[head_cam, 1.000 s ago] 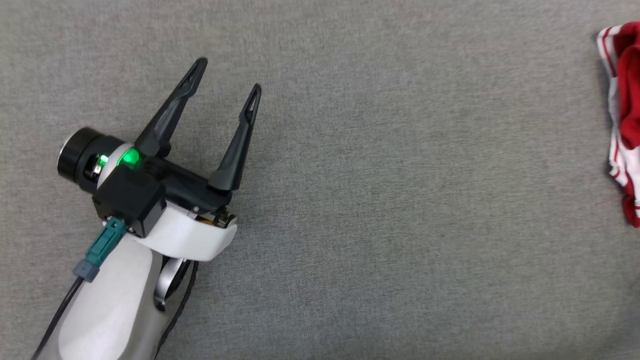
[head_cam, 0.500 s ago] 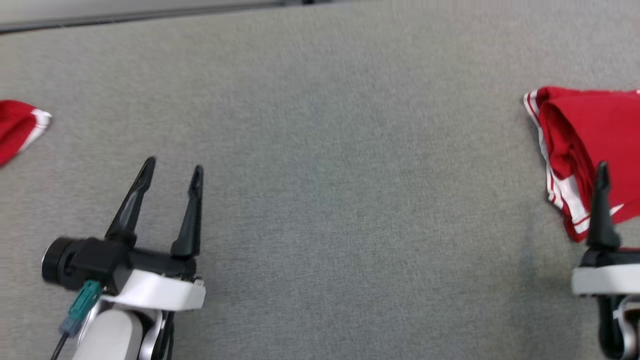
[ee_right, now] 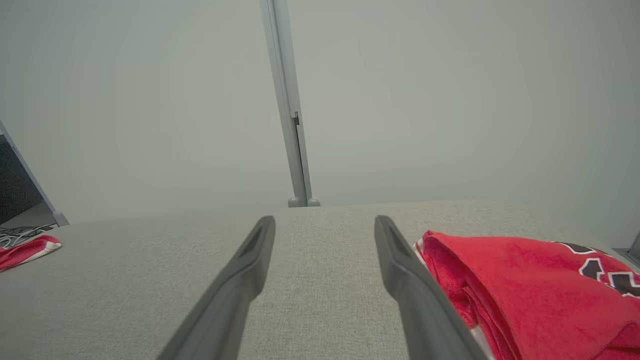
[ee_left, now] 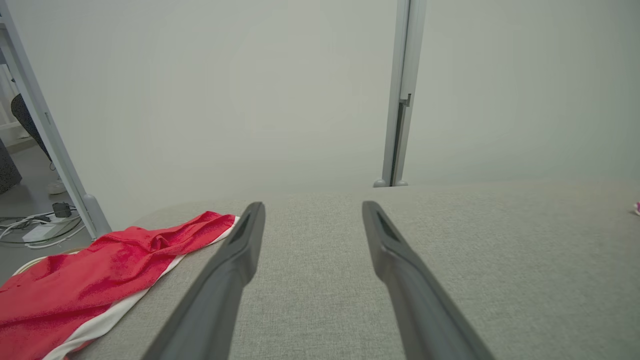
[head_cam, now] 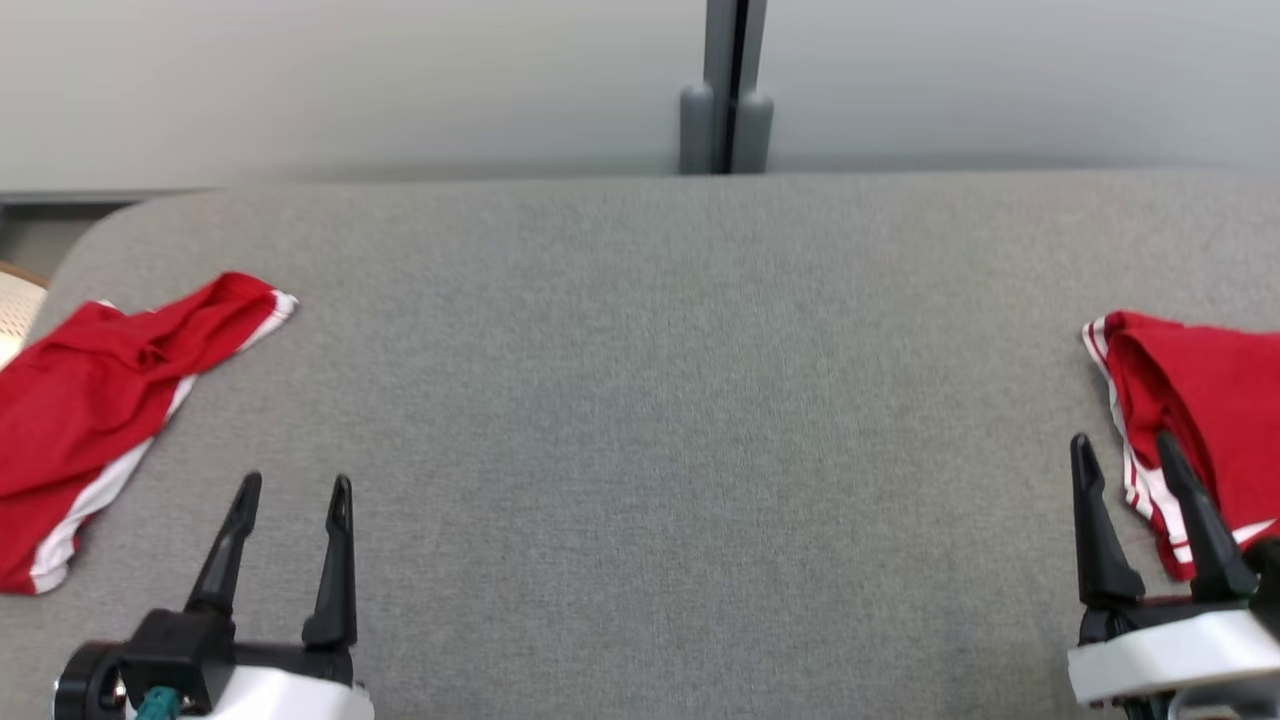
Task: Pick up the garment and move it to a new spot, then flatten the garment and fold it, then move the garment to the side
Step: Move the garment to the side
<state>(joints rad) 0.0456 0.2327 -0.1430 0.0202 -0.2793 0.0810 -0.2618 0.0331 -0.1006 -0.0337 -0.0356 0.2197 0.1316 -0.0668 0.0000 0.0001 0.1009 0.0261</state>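
Observation:
A crumpled red garment [head_cam: 90, 400] with white trim lies at the left end of the grey padded table [head_cam: 640, 400]; the left wrist view has this garment [ee_left: 100, 270] left of my fingers, and the right wrist view has it [ee_right: 25, 248] far left. A second red garment [head_cam: 1200, 400], folded, with white stripes, lies at the right end; in the right wrist view it [ee_right: 525, 280] shows dark lettering. My left gripper [head_cam: 296, 482] [ee_left: 313, 205] is open over bare table, right of the crumpled one. My right gripper [head_cam: 1121, 440] [ee_right: 324, 219] is open, its right finger over the folded garment's striped edge.
A pale wall with a grey vertical post [head_cam: 725, 90] stands behind the table's far edge. Beyond the rounded left corner, cables lie on the floor [ee_left: 35, 225]. A wide stretch of bare grey cloth separates the two garments.
The head camera has tilted up, bringing the far edge, the wall and both garments into the picture. The left gripper has straightened, and the right gripper has come into view. Both stay open.

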